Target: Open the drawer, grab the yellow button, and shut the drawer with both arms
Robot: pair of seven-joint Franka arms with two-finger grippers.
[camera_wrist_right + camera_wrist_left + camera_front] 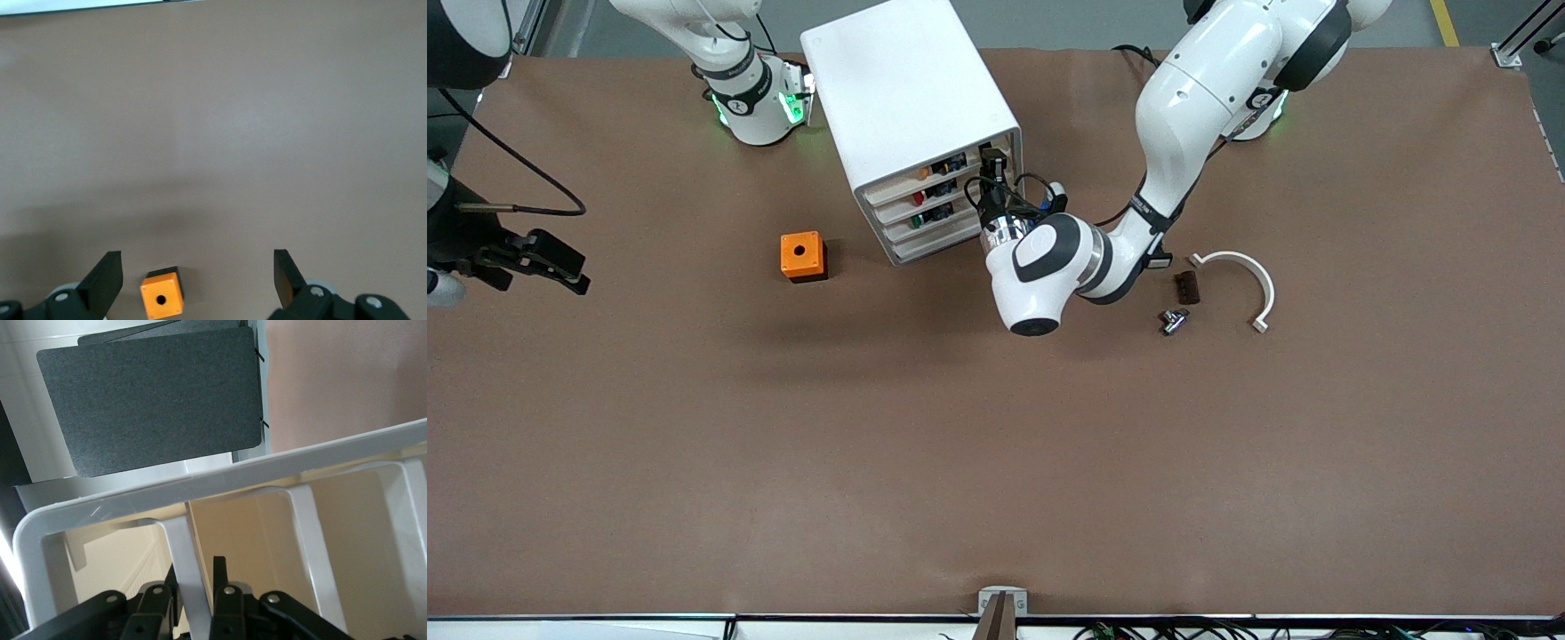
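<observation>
The white cabinet stands near the robots' bases, and its top drawer sits about flush with the lower drawers. The button shows as an orange cap at that drawer's front. My left gripper is at the drawer's end nearest the left arm. In the left wrist view the left gripper is shut on a white rib of the drawer under its rim. My right gripper waits open at the right arm's end of the table. In its wrist view the right gripper holds nothing.
An orange cube with a hole lies beside the cabinet toward the right arm's end. A white curved piece, a dark block and a small metal part lie toward the left arm's end. Three lower drawers sit shut.
</observation>
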